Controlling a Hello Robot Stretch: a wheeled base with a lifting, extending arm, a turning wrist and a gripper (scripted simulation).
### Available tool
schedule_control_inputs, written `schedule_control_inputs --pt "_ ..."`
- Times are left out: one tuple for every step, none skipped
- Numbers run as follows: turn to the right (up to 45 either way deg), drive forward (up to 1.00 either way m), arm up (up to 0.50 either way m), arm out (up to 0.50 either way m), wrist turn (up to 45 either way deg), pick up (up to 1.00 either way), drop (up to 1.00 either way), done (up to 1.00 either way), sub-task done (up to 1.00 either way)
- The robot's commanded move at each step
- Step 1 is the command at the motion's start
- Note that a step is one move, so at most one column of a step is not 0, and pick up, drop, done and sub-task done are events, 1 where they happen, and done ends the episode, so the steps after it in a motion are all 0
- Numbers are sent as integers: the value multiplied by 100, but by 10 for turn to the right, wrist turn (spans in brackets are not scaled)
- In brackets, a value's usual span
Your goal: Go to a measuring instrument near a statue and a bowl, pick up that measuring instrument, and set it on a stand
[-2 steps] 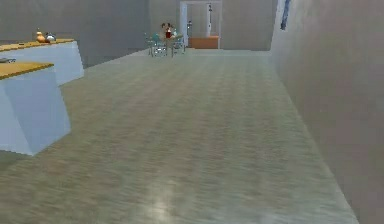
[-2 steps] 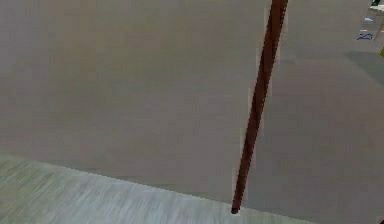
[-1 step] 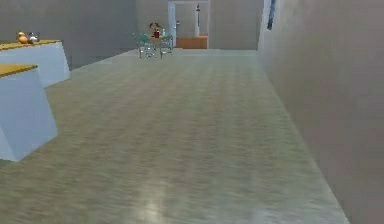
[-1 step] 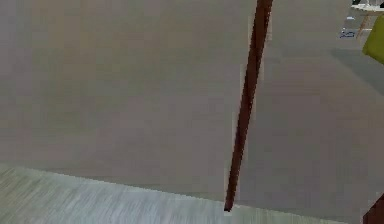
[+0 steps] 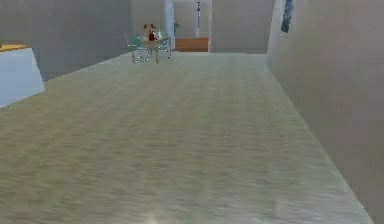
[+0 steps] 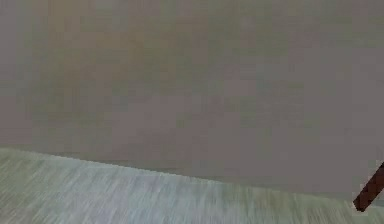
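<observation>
The far table (image 5: 150,46) lay ahead.
The wall (image 6: 190,80) stood near; turning might scrape it. The pincer's state could not be told.

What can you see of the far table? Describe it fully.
The table is small, with thin pale legs, upright on the floor at the room's far end, left of a doorway. Greenish chairs stand close by it. Small dark and red things sit on top, too small to name.
</observation>
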Motion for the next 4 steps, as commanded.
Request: schedule_control_inputs --pt "0 100 0 0 0 0 0 0 0" --pt "0 100 0 0 0 0 0 0 0" --pt "0 100 0 0 0 0 0 0 0" --pt "0 100 0 0 0 0 0 0 0"
